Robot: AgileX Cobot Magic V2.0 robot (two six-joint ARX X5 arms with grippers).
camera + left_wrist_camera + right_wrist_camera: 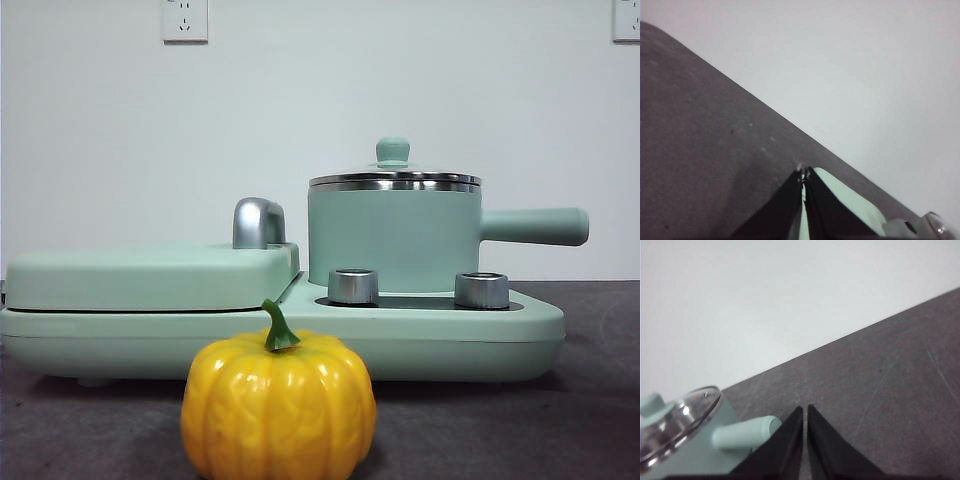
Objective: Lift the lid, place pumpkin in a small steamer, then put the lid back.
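The yellow-orange ribbed pumpkin (278,405) with a green stem stands on the dark table at the front, close to the camera. Behind it, the mint-green small steamer (394,240) sits on the right side of the cooker base, its long handle (533,226) pointing right. The glass lid (394,180) with its mint knob rests on the steamer; the right wrist view also shows this lid (677,420) and the handle (746,433). My left gripper (803,172) is shut with nothing in it, high above the table. My right gripper (804,408) is shut and holds nothing, off to the steamer's handle side.
The mint-green cooker base (300,335) spans the table, with a flat griddle cover (150,275) and chrome handle (258,222) on its left half. Two steel knobs (353,286) stand before the steamer. A corner of the griddle (850,200) shows in the left wrist view.
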